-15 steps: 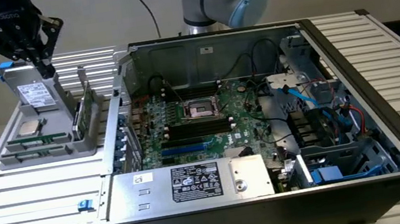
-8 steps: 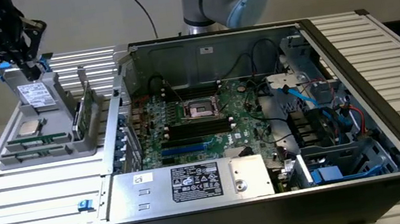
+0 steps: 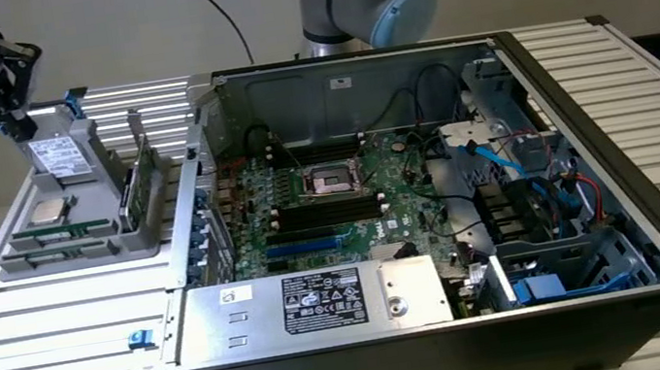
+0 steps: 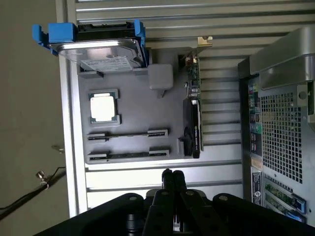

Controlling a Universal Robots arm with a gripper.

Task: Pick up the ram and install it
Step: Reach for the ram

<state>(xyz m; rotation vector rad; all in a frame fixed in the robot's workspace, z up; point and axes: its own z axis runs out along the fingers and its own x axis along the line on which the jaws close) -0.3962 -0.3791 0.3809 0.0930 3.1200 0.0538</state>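
While I hang over the tray [image 4: 142, 110], which sits to the exterior view's left of the case [image 3: 343, 95], the step in hand reads as the approach to the pickup. Nothing is held and nothing is installed.

My gripper [image 4: 172, 175] has its fingers together, with nothing between them.

The ram [image 4: 129, 133] lies on edge in a tray slot just beside the processor [image 4: 104, 107], well apart from the motherboard [image 3: 319, 196].

By my judgement a grasp calls for parted fingers squared to the stick's long thin edge, then a straight lift out of the slot. The graphics card [image 4: 194, 113] stands just beside one end, so there is little room there.

Counts:
- Ram: two sticks, side by side, as far as I can tell.
- Processor: one.
- Hard drive [image 4: 106, 51]: one.
- Graphics card: one.
- Motherboard: one, its black slots [image 3: 331, 210] looking bare.

All of it sits on the ribbed counter [image 3: 50, 325].
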